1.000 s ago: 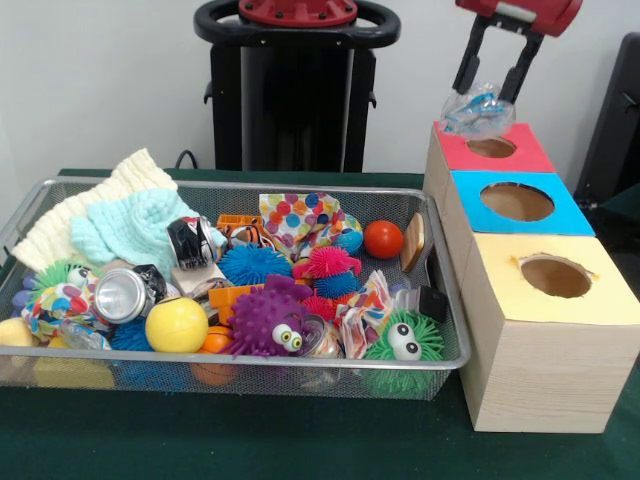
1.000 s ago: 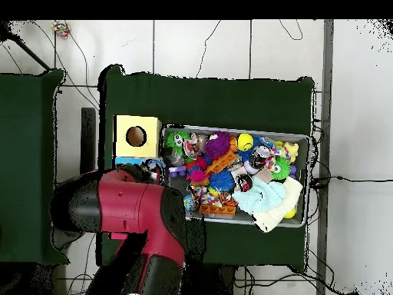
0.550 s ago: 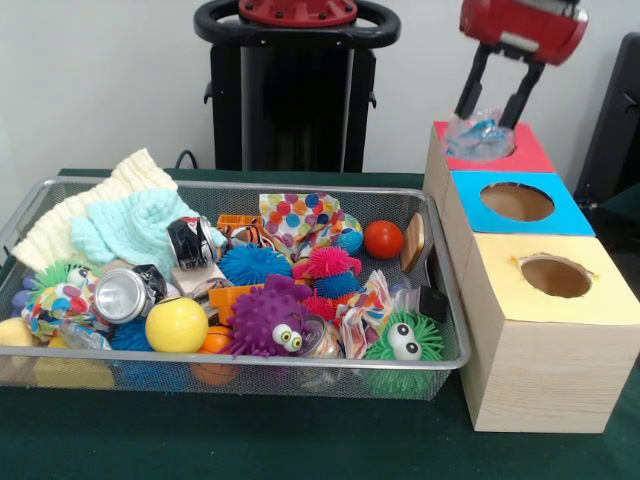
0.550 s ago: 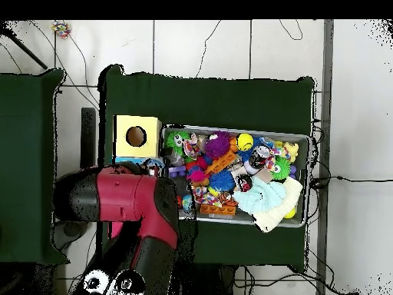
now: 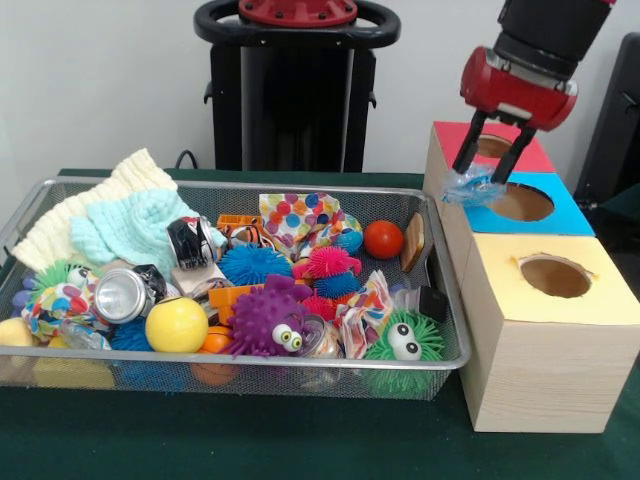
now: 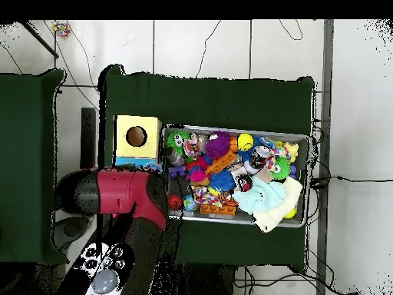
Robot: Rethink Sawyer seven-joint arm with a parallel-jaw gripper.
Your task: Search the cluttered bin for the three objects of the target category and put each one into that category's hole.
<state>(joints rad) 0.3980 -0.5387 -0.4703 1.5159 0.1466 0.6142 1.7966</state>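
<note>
Counter [image 5: 250,440] under green cloth is carrying a wire bin [image 5: 300,355] crowded with toys: a yellow ball [image 5: 176,324], a purple spiky ball [image 5: 262,322] with eyes, a crushed can [image 5: 122,294], knitted cloths [image 5: 120,215] lying at the far corner. Beside the bin, three wooden boxes are standing in a row: yellow box [image 5: 545,330] nearest, then blue box [image 5: 520,205], then red box [image 5: 490,148]. Hand [image 5: 487,172] is hanging over the blue box's edge, fingers clamping a clear plastic bag [image 5: 470,187].

The clear crinkled plastic wrapper [image 5: 472,187] with blue markings hangs clamped between the jaws. It sits over the blue-topped box [image 5: 555,216], beside its hole [image 5: 520,202].
</note>
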